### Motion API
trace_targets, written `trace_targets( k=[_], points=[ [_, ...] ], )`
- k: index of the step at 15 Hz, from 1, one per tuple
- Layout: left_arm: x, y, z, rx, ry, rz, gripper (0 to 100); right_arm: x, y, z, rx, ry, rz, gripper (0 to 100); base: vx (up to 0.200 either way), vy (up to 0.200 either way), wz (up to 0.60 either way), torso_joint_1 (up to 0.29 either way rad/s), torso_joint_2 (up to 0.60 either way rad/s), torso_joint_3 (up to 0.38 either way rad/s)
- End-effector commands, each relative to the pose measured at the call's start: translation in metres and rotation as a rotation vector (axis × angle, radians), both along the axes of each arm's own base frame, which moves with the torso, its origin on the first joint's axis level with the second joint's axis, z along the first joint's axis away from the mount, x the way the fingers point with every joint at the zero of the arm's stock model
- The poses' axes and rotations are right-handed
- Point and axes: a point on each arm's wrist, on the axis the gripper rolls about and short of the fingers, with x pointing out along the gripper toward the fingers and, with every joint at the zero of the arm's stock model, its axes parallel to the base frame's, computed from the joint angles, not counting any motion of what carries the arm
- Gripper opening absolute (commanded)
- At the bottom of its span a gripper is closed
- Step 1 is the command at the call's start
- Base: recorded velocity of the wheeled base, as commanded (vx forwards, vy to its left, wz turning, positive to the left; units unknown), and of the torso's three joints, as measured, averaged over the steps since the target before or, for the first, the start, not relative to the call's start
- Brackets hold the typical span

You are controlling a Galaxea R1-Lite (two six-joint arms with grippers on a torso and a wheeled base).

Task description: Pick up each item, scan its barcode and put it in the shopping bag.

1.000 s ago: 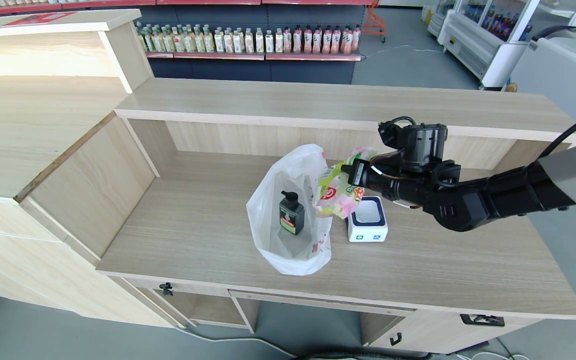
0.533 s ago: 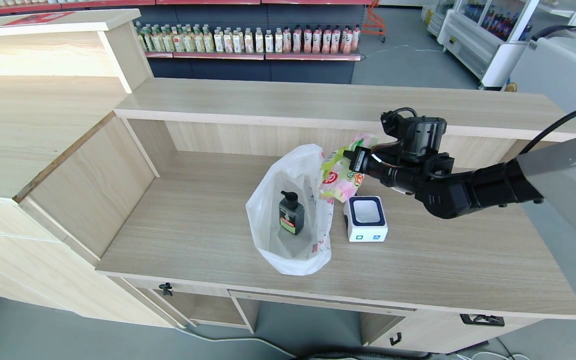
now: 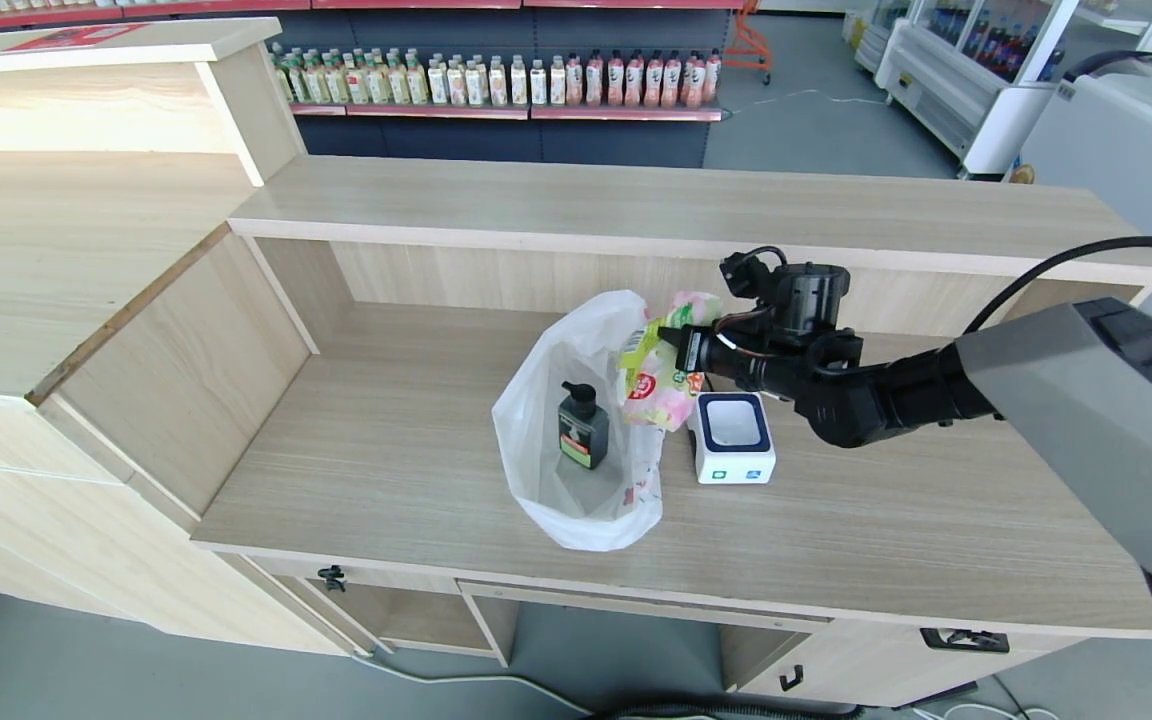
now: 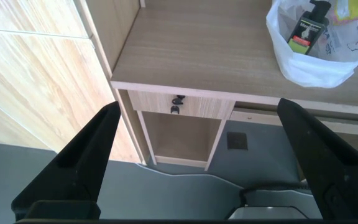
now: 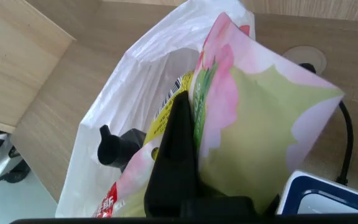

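Observation:
A pink and green snack pouch (image 3: 658, 372) hangs at the right rim of the white shopping bag (image 3: 546, 400), and my right gripper (image 3: 681, 347) is shut on its upper edge. The right wrist view shows a dark finger (image 5: 178, 149) pressed on the pouch (image 5: 260, 124) above the bag's mouth (image 5: 135, 118). A black pump bottle (image 3: 583, 428) stands inside the bag. The white barcode scanner (image 3: 733, 437) sits on the counter just right of the bag. My left gripper (image 4: 197, 162) hangs open with nothing in it, high in front of the counter's near edge.
The wooden counter (image 3: 386, 440) has a raised back ledge (image 3: 636, 205) and a side wall (image 3: 206, 370) on the left. A drawer with a key (image 4: 176, 106) sits under the front edge. A black cable (image 5: 347, 143) runs behind the scanner (image 5: 328, 202).
My right arm has carried the pouch left and a little down, from above the scanner to the bag's right rim. The bag, bottle and scanner have stayed put.

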Motion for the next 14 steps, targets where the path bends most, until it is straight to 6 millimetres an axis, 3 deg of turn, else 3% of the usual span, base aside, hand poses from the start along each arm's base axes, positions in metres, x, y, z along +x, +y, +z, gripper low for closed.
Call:
trace_targets(
  k=[1,7,11,14],
  points=[
    [0.000,0.000,0.000,0.000,0.000,0.000,100,0.005,0.001,-0.013,-0.025,0.012,0.005,0,0.000,0.000,0.00,0.000,0.00,0.000],
    [0.000,0.000,0.000,0.000,0.000,0.000,100,0.010,-0.004,-0.022,-0.041,0.016,0.003,0,0.000,0.000,0.00,0.000,0.00,0.000],
    [0.000,0.000,0.000,0.000,0.000,0.000,100,0.015,0.002,-0.009,0.000,-0.019,0.087,0,0.000,0.000,0.00,0.000,0.00,0.000],
    [0.000,0.000,0.000,0.000,0.000,0.000,100,0.018,0.003,-0.020,-0.019,-0.016,0.107,0,0.000,0.000,0.00,0.000,0.00,0.000]
  ],
)
